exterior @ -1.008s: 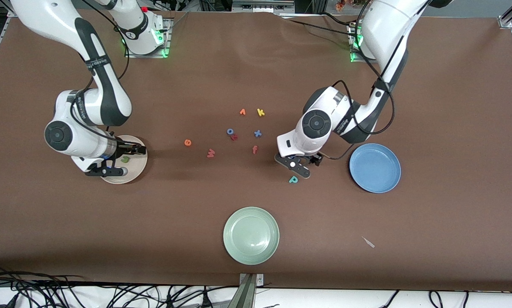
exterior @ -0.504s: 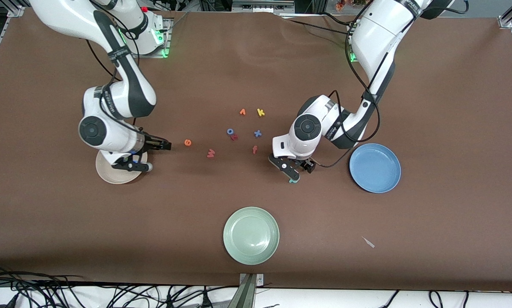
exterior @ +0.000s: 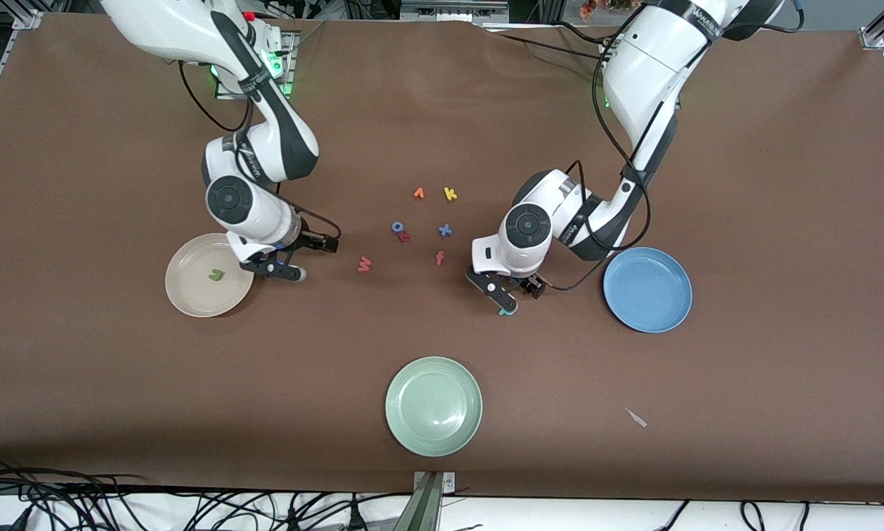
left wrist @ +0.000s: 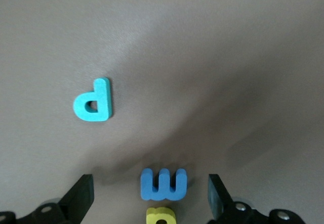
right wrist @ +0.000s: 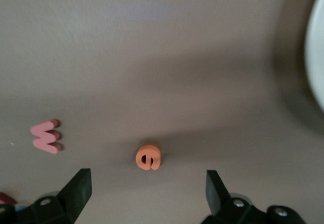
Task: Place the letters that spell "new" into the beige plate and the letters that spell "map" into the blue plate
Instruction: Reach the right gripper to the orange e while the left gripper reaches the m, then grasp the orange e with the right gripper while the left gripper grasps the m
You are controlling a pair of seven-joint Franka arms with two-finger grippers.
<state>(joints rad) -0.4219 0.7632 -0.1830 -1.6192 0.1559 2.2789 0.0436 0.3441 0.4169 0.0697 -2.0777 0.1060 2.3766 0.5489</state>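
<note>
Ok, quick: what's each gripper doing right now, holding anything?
Left gripper: open, empty, over the blue m and yellow a.
Right gripper: open, empty, over the orange e.

Foam letters on the bench read as themselves: teal p (left wrist: 93, 101), blue m (left wrist: 163, 184), orange e (right wrist: 148, 157), pink w (right wrist: 46, 136), yellow k (exterior: 450, 194), orange-red f (exterior: 440, 257), blue x (exterior: 445, 230)

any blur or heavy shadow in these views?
Right wrist view: beige plate edge smeared, orange e and pinkish-red w soft. Left wrist view: teal p and blue m sharp, broad shadow across the cloth. Front view: evenly lit, sharp.
</note>
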